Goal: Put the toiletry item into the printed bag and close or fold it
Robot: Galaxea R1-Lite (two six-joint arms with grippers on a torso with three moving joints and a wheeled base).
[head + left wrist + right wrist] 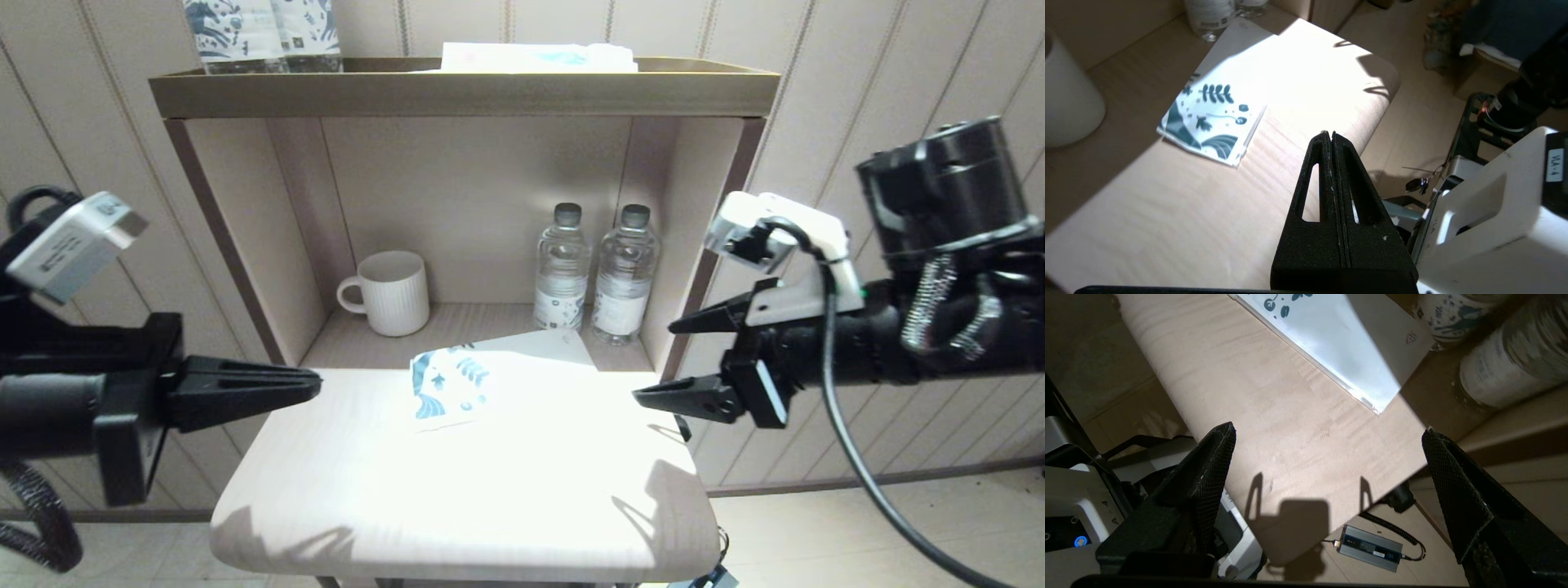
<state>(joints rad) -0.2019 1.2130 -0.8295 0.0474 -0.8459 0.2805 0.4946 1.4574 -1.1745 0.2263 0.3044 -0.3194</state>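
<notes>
head view: one printed bag [457, 384], folded, lies flat near the back of the pale table [457, 506], with two water bottles [562, 269] and one white mug [388, 292] in the shelf recess behind it; the left gripper [314, 384] hovers at the table's left edge, the right gripper [661, 363] at its right edge. left wrist view: the left gripper [1329, 134] has its two fingers pressed together on nothing, well apart from the one printed bag [1212, 118]. right wrist view: the right gripper [1327, 433] is spread wide and empty above the table edge, the printed bag [1339, 339] lying beyond it beside the two bottles.
</notes>
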